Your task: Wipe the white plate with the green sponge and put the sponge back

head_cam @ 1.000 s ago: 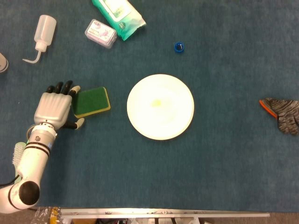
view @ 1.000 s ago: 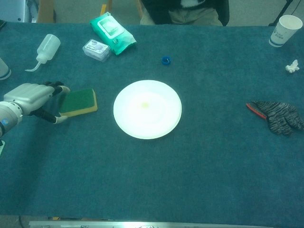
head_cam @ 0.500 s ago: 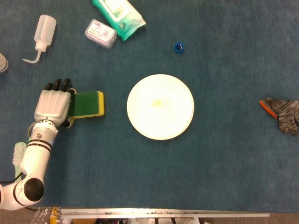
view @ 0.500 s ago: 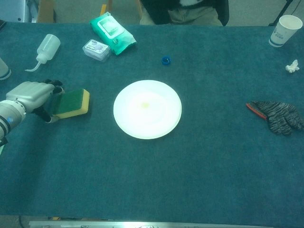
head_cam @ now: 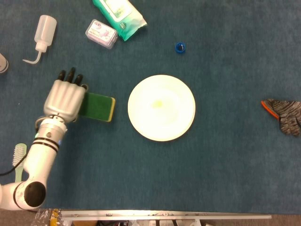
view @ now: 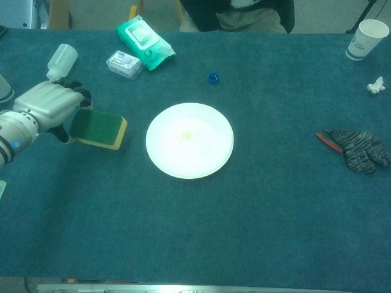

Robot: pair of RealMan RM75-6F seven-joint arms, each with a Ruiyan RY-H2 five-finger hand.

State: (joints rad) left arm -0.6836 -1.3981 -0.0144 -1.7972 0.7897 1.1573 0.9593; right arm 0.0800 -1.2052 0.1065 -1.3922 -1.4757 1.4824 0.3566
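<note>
The white plate (head_cam: 162,107) (view: 190,140) lies in the middle of the blue cloth, with a faint yellowish smear near its centre. My left hand (head_cam: 66,99) (view: 47,108) grips the green sponge (head_cam: 97,107) (view: 98,127) by its left end and holds it lifted off the cloth, a short way left of the plate. The sponge's yellow edge faces the plate. The right hand does not show in either view.
At the back left are a squeeze bottle (head_cam: 41,32), a small plastic box (head_cam: 101,34) and a green wipes pack (head_cam: 119,15). A blue cap (head_cam: 180,47) sits behind the plate. A grey glove (head_cam: 284,114) lies far right, a paper cup (view: 368,38) at the back right, a brush (head_cam: 18,160) by my left forearm.
My left hand closed on the sponge, raised it off the cloth and carried it rightward toward the plate.
</note>
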